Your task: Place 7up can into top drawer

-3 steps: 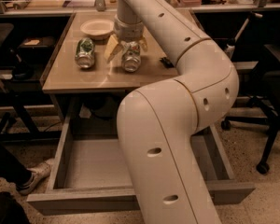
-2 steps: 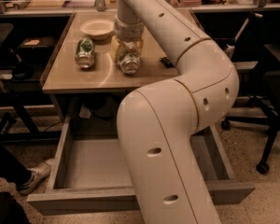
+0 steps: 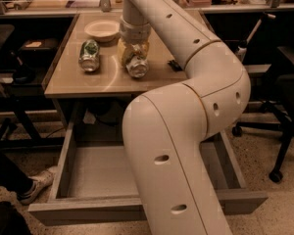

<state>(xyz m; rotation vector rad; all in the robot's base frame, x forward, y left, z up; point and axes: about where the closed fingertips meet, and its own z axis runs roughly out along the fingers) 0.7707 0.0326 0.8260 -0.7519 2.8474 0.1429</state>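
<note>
Settling lower over the 7up can [image 3: 137,68], the hand [image 3: 134,57] seems clamped on it; the drawer [image 3: 100,173] lies open at six o'clock.

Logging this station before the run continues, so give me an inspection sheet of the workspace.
Surface: tan table; top drawer pulled open below it.
Job's things: 7up can lying on the table, under the gripper.
Clutter: green can lying on its side, pale bowl, small dark item.
Gripper: gripper down over the 7up can.
Cables: dark cords on the bench behind.
Surroundings: office chair at right, shoe lower left.
</note>
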